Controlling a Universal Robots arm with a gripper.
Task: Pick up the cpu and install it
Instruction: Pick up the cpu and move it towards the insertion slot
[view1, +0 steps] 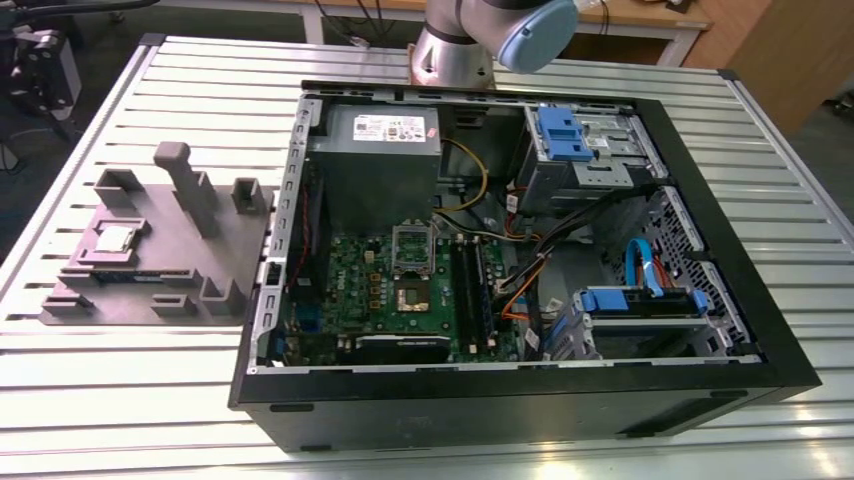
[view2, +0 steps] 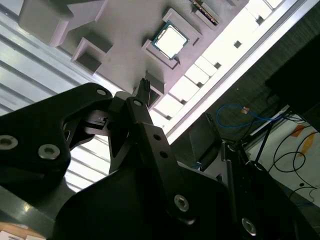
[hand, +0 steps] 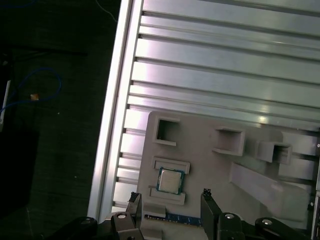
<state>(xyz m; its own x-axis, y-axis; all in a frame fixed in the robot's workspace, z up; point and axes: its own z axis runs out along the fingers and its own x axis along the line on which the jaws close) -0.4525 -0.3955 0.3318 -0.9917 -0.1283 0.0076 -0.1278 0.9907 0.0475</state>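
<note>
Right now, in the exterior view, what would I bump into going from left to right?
cpu → green motherboard → blue drive bracket

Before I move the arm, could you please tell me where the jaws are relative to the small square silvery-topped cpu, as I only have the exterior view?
Observer: In the first wrist view the jaws hover over the grey moulded plastic holder, and the small square silvery-topped cpu lies in its recess, framed between the two tips.
Operator: Thank you. Are the jaws open, or do they already hold it?
Observer: They are open. In both wrist views the tips stand wide apart, grip nothing and are clear of the cpu.
</note>
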